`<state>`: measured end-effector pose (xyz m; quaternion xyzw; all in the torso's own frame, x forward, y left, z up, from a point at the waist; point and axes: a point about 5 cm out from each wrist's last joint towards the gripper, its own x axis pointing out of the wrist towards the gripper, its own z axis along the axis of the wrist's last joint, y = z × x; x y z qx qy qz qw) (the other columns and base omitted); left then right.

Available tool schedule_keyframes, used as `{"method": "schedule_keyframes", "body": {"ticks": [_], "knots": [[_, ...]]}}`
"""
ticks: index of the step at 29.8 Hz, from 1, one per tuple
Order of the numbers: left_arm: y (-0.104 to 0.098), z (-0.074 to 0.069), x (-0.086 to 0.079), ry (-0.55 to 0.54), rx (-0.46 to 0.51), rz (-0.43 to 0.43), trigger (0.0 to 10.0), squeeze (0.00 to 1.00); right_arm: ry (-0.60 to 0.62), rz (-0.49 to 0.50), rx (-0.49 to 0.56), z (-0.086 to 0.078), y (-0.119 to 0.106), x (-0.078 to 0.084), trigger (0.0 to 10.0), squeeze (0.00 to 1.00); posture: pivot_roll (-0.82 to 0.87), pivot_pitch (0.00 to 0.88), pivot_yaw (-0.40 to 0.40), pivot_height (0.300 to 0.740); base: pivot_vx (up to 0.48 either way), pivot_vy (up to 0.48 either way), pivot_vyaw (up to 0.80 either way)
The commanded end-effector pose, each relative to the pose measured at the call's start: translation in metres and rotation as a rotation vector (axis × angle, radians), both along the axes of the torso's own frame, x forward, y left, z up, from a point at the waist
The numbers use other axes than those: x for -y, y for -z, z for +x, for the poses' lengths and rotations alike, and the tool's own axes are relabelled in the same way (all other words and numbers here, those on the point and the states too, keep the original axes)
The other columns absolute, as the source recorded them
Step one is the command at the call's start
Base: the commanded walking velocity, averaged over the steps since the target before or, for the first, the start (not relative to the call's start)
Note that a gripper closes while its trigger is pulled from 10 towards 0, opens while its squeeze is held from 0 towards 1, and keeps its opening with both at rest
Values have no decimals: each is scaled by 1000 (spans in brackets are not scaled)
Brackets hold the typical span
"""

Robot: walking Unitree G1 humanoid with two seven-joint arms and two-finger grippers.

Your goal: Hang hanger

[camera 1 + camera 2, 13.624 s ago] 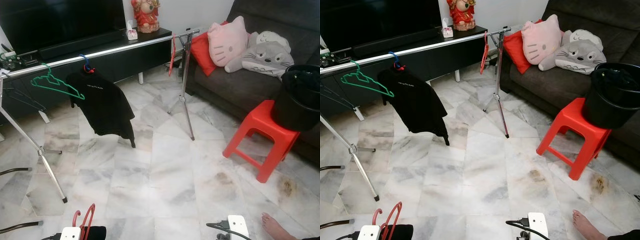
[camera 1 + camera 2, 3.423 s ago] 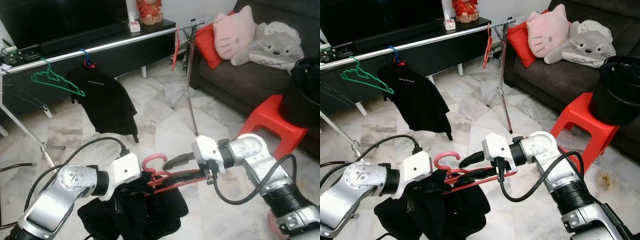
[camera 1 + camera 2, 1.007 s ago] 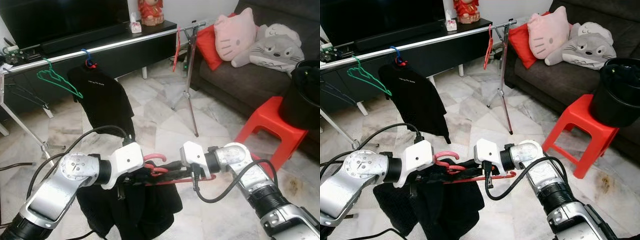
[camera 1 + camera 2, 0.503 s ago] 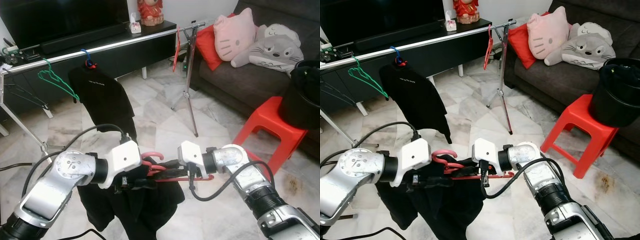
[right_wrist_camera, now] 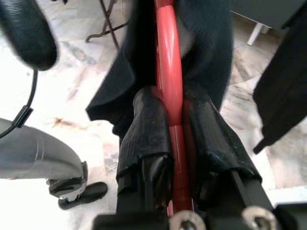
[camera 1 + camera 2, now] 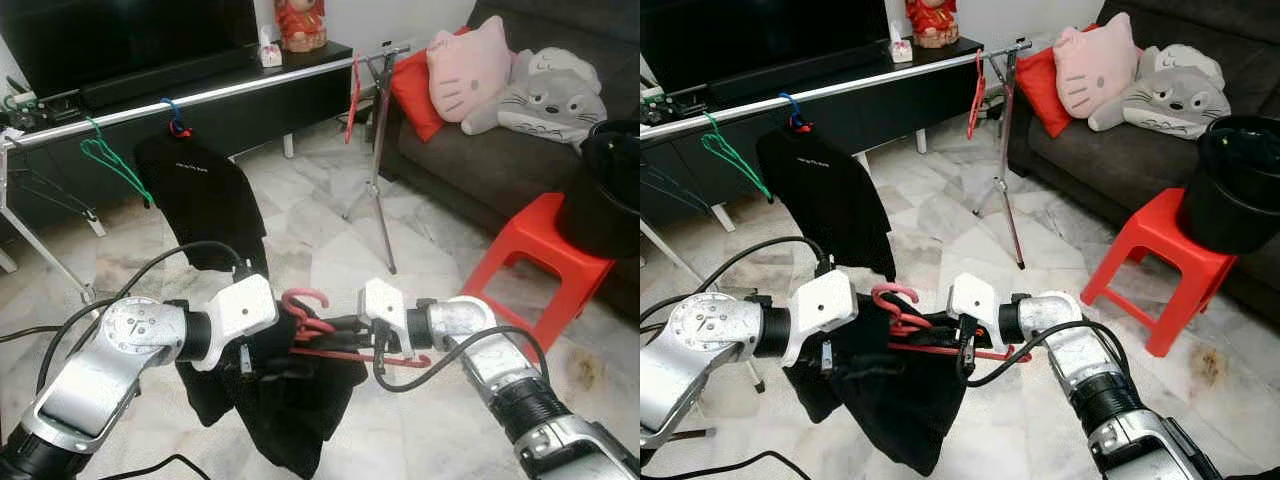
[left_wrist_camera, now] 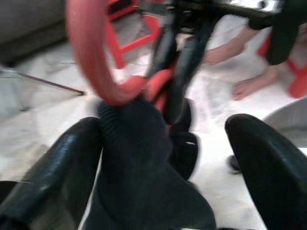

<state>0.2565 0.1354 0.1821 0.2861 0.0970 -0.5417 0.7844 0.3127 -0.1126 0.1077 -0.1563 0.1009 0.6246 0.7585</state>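
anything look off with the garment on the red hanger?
Yes. The black garment hangs over one arm of the red hanger, not spread over both arms. Right gripper clamps the hanger's bar; left gripper, jaws apart, straddles the cloth at the neck.

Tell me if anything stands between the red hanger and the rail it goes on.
Nothing visible blocks it. The red hanger, gripped by the right gripper, carries a black garment. The rail beyond has a bare stretch between the hung black shirt and the stand; only open floor lies between.
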Motion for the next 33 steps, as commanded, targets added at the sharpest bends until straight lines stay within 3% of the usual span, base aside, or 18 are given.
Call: {"method": "schedule_keyframes", "body": {"ticks": [1, 10, 12, 17, 18, 21, 27, 33], "knots": [[-4, 5, 0, -22, 59, 10, 10000, 0, 23, 44, 14, 2, -5, -1, 0, 0, -64, 0, 36, 740, 0, 0, 0], [-2, 14, -4, -120, 139, 9, 10000, 0, 66, 81, 28, 6, -9, -5, 0, 0, -63, 0, 36, 740, 0, 0, 0], [-6, 20, -10, -198, 206, -18, 10000, 0, 174, 120, 72, 18, -18, -5, 0, 0, -65, 0, 36, 740, 0, 0, 0], [-10, 23, -16, -275, 257, -62, 10000, 0, 301, 138, 125, 31, -27, -3, 0, 0, -66, 0, 32, 740, 0, 0, 0], [-12, 25, -19, -336, 290, -105, 10000, 0, 430, 180, 148, 44, -36, 1, 0, 0, -62, 0, 30, 740, 0, 0, 0], [-11, 26, -22, -409, 310, -155, 10000, 0, 532, 241, 153, 53, -46, 1, 0, 0, -62, 0, 30, 740, 0, 0, 0], [0, 29, -26, -569, 335, -209, 10000, 0, 529, 297, 147, 57, -57, -17, 0, 0, -61, 0, 24, 740, 0, 0, 0], [6, 29, -28, -646, 346, -226, 10000, 0, 522, 328, 140, 58, -61, -29, 0, 0, -61, 0, 24, 740, 0, 0, 0]]}}
